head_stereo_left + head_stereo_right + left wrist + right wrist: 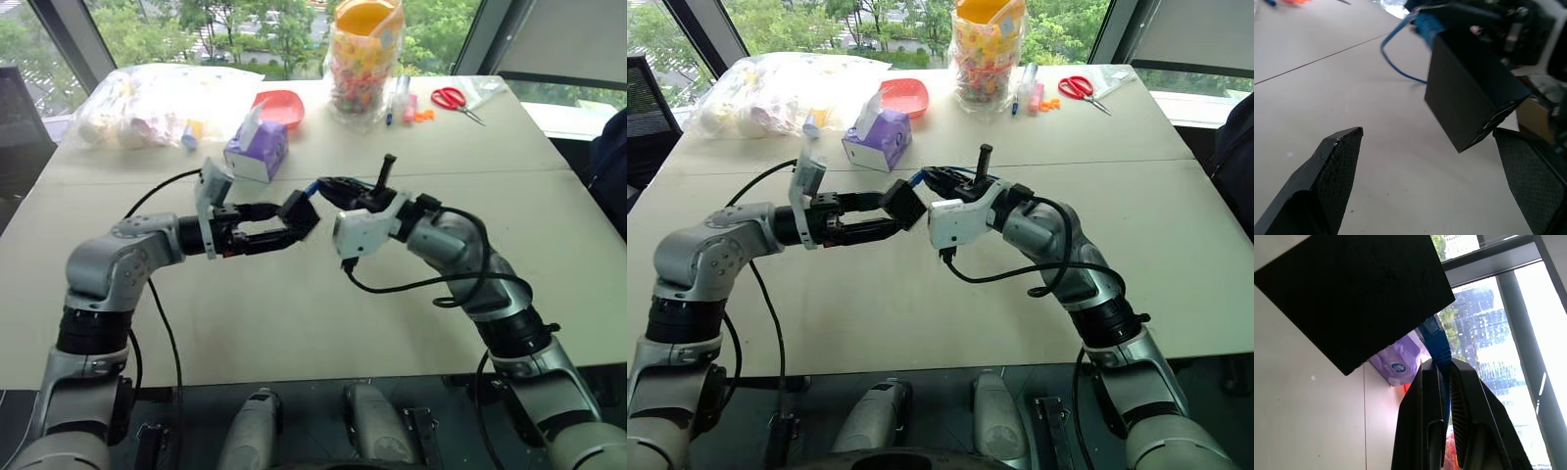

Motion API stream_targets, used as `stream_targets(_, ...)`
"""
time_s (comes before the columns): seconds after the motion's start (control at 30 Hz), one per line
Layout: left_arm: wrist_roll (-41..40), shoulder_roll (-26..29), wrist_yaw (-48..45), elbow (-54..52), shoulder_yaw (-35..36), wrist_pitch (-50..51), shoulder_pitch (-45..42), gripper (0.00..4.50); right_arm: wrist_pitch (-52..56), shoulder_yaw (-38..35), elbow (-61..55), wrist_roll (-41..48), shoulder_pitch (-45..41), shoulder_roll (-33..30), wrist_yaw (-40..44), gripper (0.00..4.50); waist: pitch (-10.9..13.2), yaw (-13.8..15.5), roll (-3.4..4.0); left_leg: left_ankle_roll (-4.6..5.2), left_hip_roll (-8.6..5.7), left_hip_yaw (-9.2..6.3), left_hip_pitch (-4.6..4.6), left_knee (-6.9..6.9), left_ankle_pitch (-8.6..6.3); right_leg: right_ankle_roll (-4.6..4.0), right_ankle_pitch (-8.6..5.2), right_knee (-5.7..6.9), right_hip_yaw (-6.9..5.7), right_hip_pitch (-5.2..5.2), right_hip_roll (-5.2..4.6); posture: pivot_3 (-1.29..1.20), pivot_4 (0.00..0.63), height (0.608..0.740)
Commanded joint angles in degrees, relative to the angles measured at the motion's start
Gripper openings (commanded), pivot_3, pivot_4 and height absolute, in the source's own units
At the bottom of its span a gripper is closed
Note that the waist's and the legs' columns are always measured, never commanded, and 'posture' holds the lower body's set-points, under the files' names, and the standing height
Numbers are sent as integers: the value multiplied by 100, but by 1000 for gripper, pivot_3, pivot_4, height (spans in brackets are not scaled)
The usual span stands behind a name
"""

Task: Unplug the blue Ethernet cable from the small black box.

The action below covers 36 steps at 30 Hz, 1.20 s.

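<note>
Tabletop [294, 323]; cable plug [1434, 340] visible at box edge [1352, 293]

The blue Ethernet cable's plug shows at the edge of the small black box [1356, 293], held in the right gripper's fingers.

I see a big pale table [294, 323] with a thin line running across it. Behind it are tall windows [245, 29] with dark frames, green trees outside, and bright daylight. A dark chair [20, 117] stands at the left.
</note>
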Motion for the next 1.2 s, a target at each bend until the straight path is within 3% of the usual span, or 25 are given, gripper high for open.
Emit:
stream_targets(0.03, -214, 101, -87, -217, 189, 70, 9, 4500, -123, -29, -7, -137, -145, -63, -190, 68, 0, 2, 0, 0, 0, 0, 0, 1, 0, 0, 0, 0, 0, 1, 0, 0, 150, 740)
stream_targets(0.33, -84, -143, 202, -36, 180, -151, -114, 4500, -45, -29, -101, -101, -172, 38, -169, 68, 0, 5, 0, 0, -1, -1, 0, 1, 0, 0, 0, -1, 0, 3, 0, 0, 150, 740)
stream_targets(0.43, 23, -257, 314, 117, 124, -279, -145, 3656, 94, -68, -230, -25, -173, 110, -107, 0, 0, 1, 0, 0, 0, 0, 0, 1, 0, 0, 0, -1, 0, 2, 0, 0, 150, 740)
stream_targets(0.67, 368, -552, 458, 457, -17, -632, -269, 529, 553, -124, -513, 215, -181, 259, 111, 0, -1, 19, -1, -1, -1, -1, 0, 2, 0, 0, 1, -1, 0, 3, 0, 0, 150, 740)
stream_targets(0.83, 421, -509, 335, 544, -30, -689, -320, 502, 696, -113, -627, 377, -164, 252, 273, 0, -1, 4, -1, -1, -1, -1, 0, 0, 0, 0, 0, -2, 0, 3, 0, 0, 150, 740)
stream_targets(0.9, 336, -337, 117, 554, -8, -553, -376, 502, 1145, -146, -662, 907, -52, 279, 763, 0, -1, -3, -1, 0, -1, -1, 0, 0, 0, 0, 1, -1, 0, 2, 0, 0, 150, 740)
stream_targets(1.03, 373, 119, -498, 567, -160, -515, -404, 502, 2990, -386, -972, 2279, 128, 263, 1937, 1547, -1, -1, -1, 0, 1, -3, 0, 0, 0, 0, 0, -1, -1, 3, 2, 0, 150, 740)
stream_targets(1.2, 729, 901, -1690, 543, -672, -891, -314, 502, 5143, -732, -927, 3639, -169, -92, 2855, 4184, 0, 10, -1, 0, 0, -3, -1, 1, 0, -1, 0, -4, -3, 7, 0, 0, 150, 740)
